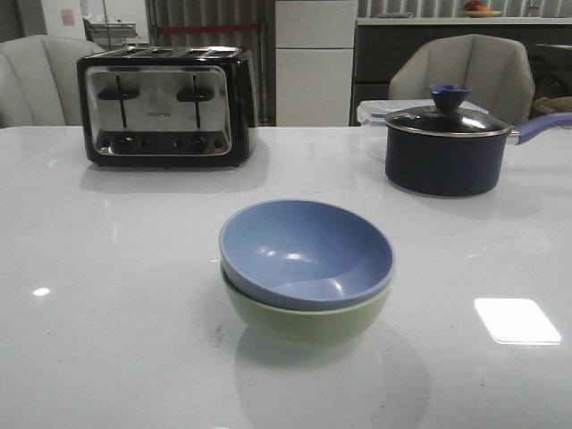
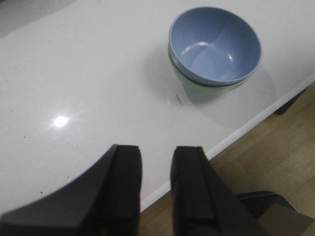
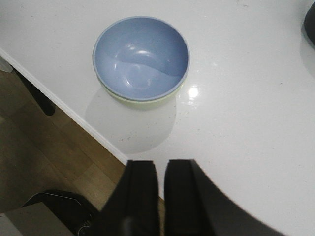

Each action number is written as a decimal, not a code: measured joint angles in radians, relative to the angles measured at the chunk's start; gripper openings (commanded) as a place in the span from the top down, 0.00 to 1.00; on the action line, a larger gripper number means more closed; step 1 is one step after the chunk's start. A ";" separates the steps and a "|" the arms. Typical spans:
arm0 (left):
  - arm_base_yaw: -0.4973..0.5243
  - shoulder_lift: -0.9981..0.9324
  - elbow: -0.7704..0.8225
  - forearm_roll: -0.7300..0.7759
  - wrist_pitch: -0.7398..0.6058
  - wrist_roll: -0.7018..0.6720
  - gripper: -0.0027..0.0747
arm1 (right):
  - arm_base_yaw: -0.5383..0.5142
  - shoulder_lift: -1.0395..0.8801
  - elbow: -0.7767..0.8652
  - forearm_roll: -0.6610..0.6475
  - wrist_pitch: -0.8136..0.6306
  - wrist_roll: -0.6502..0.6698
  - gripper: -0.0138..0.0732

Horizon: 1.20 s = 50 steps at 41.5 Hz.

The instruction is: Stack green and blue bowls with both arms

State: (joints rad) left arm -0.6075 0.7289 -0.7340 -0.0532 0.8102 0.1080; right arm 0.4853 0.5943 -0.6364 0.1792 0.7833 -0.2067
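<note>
A glossy white table (image 1: 107, 268) fills the front view, with grey padded chairs (image 1: 465, 67) and dark cabinets behind its far edge. Near the far left corner stands a black and chrome four-slot toaster (image 1: 167, 105), its long side facing the camera. Near the far right corner sits a dark lidded saucepan (image 1: 444, 147) with a blue-purple knob; its handle runs out toward the right edge, and a clear plastic container (image 1: 374, 112) shows just behind it.

The dusty blue round bowl (image 1: 306, 250) sits nested inside the pale sage green round bowl (image 1: 304, 315), around the middle of the table's width and toward the near edge. Both bowls open upward. The blue one sits slightly tilted, its rim higher toward the left and lower toward the right, so a band of green rim shows below it. Being round, the stack has no long axis across the table; its axis runs upright.

Neither arm appears in the front view. In the left wrist view, the left gripper (image 2: 156, 189) hangs over the near edge of the table, well apart from the bowls, its two black fingers (image 2: 125, 187) separated by a narrow gap and holding nothing. In the right wrist view, the right gripper (image 3: 161, 194) likewise hangs at the near edge, away from the stack, its fingers (image 3: 142, 191) almost together with only a thin slit between them, empty. Wooden floor (image 3: 29, 142) shows below the table edge.
</note>
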 measured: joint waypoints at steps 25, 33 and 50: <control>0.000 0.000 0.000 0.000 0.000 0.000 0.85 | 0.000 0.000 0.000 0.000 0.017 0.002 0.78; 0.034 -0.040 0.019 0.020 -0.011 0.000 0.85 | 0.000 0.000 0.000 0.000 0.018 0.002 0.78; 0.432 -0.529 0.476 0.065 -0.516 -0.002 0.85 | 0.000 0.000 0.000 0.000 0.021 0.002 0.78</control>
State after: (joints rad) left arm -0.1752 0.1998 -0.2583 0.0113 0.2939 0.1064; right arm 0.4853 0.5943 -0.6364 0.1792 0.8048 -0.2052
